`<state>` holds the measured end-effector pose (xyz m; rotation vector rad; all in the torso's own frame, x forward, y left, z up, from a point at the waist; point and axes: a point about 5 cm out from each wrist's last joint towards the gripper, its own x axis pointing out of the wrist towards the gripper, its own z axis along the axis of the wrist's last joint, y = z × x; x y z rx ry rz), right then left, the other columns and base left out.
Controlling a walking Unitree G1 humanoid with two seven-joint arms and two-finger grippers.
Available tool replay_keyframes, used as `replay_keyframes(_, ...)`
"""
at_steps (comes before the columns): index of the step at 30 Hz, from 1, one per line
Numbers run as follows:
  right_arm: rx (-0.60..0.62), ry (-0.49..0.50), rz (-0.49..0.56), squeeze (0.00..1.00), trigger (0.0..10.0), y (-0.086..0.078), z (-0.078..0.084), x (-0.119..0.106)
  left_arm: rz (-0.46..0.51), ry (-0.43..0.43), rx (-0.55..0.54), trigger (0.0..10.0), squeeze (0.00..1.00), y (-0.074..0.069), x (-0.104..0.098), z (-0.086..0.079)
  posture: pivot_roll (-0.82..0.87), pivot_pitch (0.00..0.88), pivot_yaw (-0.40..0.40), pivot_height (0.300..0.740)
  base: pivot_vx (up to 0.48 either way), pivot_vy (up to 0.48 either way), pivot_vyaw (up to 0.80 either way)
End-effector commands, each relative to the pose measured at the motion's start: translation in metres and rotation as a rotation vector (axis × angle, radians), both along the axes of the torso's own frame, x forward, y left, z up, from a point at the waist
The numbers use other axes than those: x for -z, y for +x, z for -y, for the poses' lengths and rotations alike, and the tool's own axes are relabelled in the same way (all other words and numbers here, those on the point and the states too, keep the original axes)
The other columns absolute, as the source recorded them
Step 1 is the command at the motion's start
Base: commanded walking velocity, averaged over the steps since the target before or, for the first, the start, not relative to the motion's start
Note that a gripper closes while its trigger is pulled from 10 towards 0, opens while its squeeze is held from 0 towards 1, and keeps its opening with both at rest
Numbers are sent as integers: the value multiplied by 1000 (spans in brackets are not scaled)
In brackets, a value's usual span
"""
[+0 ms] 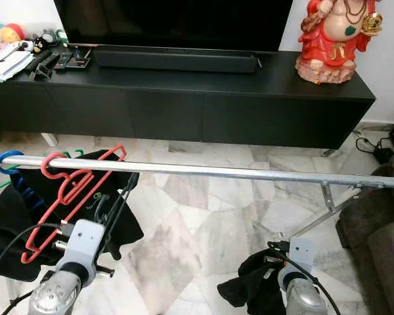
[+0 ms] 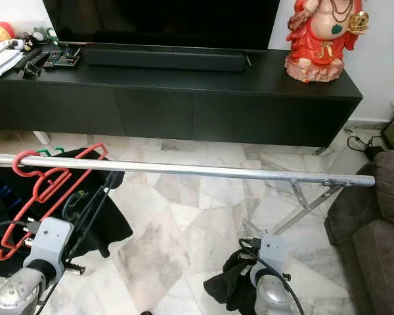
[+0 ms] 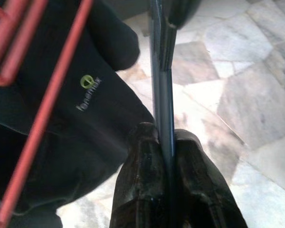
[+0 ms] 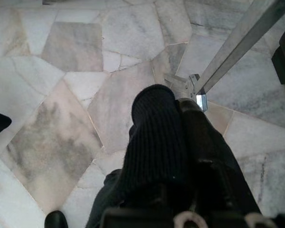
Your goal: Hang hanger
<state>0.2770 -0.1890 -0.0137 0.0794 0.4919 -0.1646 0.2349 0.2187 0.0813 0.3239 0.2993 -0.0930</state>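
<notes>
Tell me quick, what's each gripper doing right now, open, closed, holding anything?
Left gripper: shut on a thin dark hanger, beside the red hanger on the rail.
Right gripper: shut on a black knitted garment, down low.

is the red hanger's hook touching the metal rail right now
Touching. In the left eye view the red hanger hooks over the metal rail, resting on its top.
</notes>
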Motion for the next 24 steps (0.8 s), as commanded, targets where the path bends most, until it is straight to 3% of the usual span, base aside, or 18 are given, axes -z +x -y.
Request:
replay_keyframes(1,10,5,-4,0,10000,-1,1,1,-47,1,-14,10000,0,-5,18,-3,38,194,5,740,0,0,0)
replay_keyframes(9,13,0,0,0,10000,-1,1,1,-292,-98,-173,10000,0,-23,89,-18,22,187,7,740,0,0,0)
replay_keyframes(15,18,-7,-11,0,10000,-5,6,3,-499,-69,-305,10000,0,-57,134,-36,17,174,2,740,0,0,0)
replay_keyframes(19,12,-9,-15,0,10000,-5,6,3,-579,-84,-403,10000,0,-78,150,-43,15,167,0,740,0,216,0)
replay_keyframes(24,-15,1,-14,0,10000,-3,6,2,-590,-102,-432,10000,0,-81,155,-40,18,175,-7,740,0,480,0)
